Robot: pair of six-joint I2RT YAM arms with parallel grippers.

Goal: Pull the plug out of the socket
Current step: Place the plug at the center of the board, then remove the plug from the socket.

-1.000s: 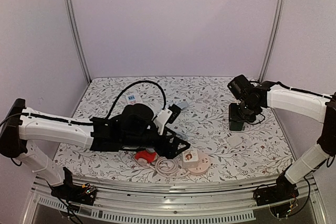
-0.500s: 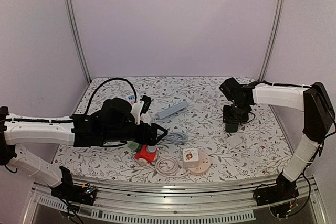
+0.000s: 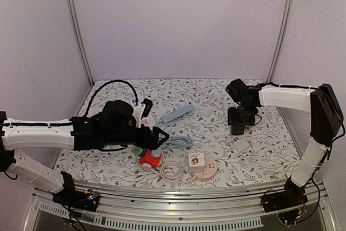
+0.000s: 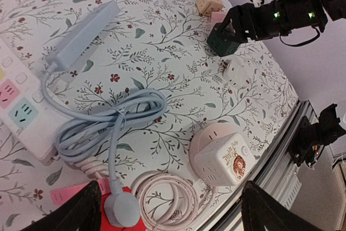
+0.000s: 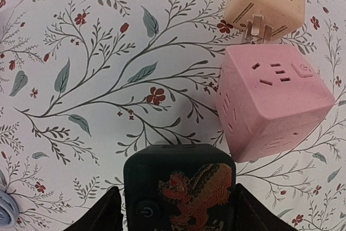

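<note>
A pale blue plug point(image 4: 121, 209) sits plugged into the red socket point(image 4: 139, 225) near the table's front, and its cord runs up into a looped blue coil point(image 4: 108, 123). In the top view the red socket point(image 3: 150, 159) lies just below my left gripper point(image 3: 157, 138). My left gripper point(image 4: 173, 212) hangs open above the plug without touching it, one finger on either side of it. My right gripper point(image 5: 178, 212) stands open at the far right, straddling a dark green cube socket point(image 5: 178, 187) with a dragon print, its fingers close beside the cube's sides.
A blue power strip point(image 4: 84, 36) and a white strip with coloured buttons point(image 4: 21, 112) lie behind the coil, the white one further left. A white tiger cube on a pink round base point(image 4: 227, 158) and a pink cord coil point(image 4: 167, 198) sit near the front edge. Pink point(image 5: 273, 101) and beige point(image 5: 265, 1) cubes stand beside the green one.
My left arm has drawn back to the left, and its gripper now hangs over the red socket. The right gripper shifted slightly left over the green cube and its jaws widened a little.
</note>
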